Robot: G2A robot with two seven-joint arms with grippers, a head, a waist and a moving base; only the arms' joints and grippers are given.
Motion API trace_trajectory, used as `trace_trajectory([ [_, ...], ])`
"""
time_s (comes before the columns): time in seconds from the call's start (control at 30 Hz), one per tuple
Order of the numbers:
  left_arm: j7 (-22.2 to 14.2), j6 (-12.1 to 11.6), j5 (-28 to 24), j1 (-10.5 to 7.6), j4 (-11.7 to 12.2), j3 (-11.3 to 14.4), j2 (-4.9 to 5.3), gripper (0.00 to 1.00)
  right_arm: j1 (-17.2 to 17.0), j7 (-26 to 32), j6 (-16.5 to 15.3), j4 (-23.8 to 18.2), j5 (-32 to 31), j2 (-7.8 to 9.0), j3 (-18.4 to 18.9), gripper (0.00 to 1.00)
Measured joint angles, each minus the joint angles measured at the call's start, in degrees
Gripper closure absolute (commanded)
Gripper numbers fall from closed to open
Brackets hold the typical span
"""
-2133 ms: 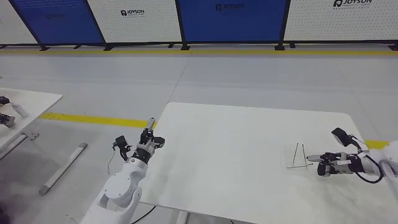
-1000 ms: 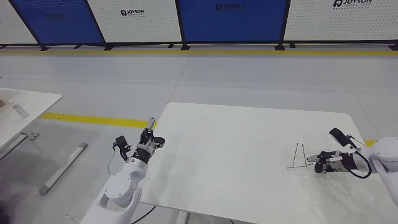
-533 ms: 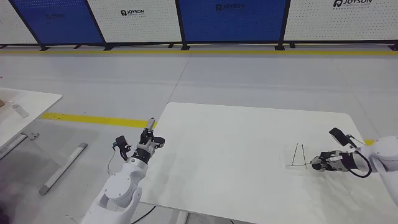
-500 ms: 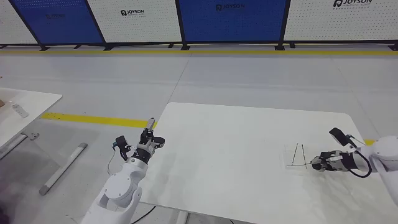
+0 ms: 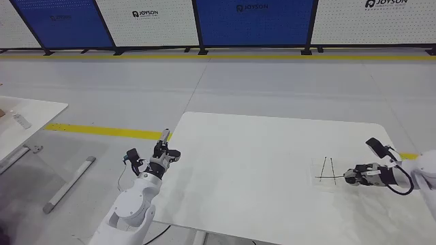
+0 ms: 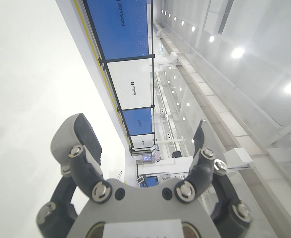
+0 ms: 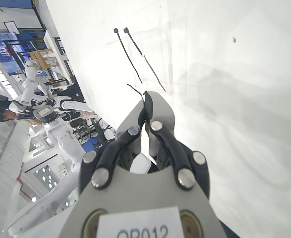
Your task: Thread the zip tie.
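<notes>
**Handling.** Zip tie [image 7: 135,89]: thin black plastic strip, v. light, springy lengthwise, looks slick. Likely to flex and whip if held far from the working end. Best hold, I judge, is close behind the tail tip for feeding, w/ a second hold just behind the head so the slot stays steady. Pinch the flat faces, or it may twist out.

**Right gripper** [image 7: 145,97]: jaws pressed together on one end of the tie. Can't tell which end. A short curl of strip pokes out past the tips, just above the desk [image 5: 259,177]. In top view the strip runs from the jaws toward desk centre, across the near ends of two loose ties [image 7: 128,55] lying side by side, heads at the far end.

**Left gripper** [image 6: 140,134]: jaws wide apart, nothing in them. It sits at the desk's left edge, well apart from the ties.

**Change vs approx. 2 s ago.** Right gripper has drawn back slightly toward the right desk edge. Held tie now crosses the loose ties' near ends — before, it lay just by their tips. Left arm unchanged.
</notes>
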Motion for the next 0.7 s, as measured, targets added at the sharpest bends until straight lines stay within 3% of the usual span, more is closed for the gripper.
trace_trajectory([
  [0.33,0.0,0.0,0.0,0.00,0.0,0.0,0.00,0.00,-3.1,2.6,-4.7,-0.8,6.9,1.64,5.7,1.00],
  [0.7,0.0,0.0,0.0,0.00,0.0,0.0,0.00,0.00,-3.0,2.6,-4.6,-0.8,6.9,1.63,5.7,1.00],
])
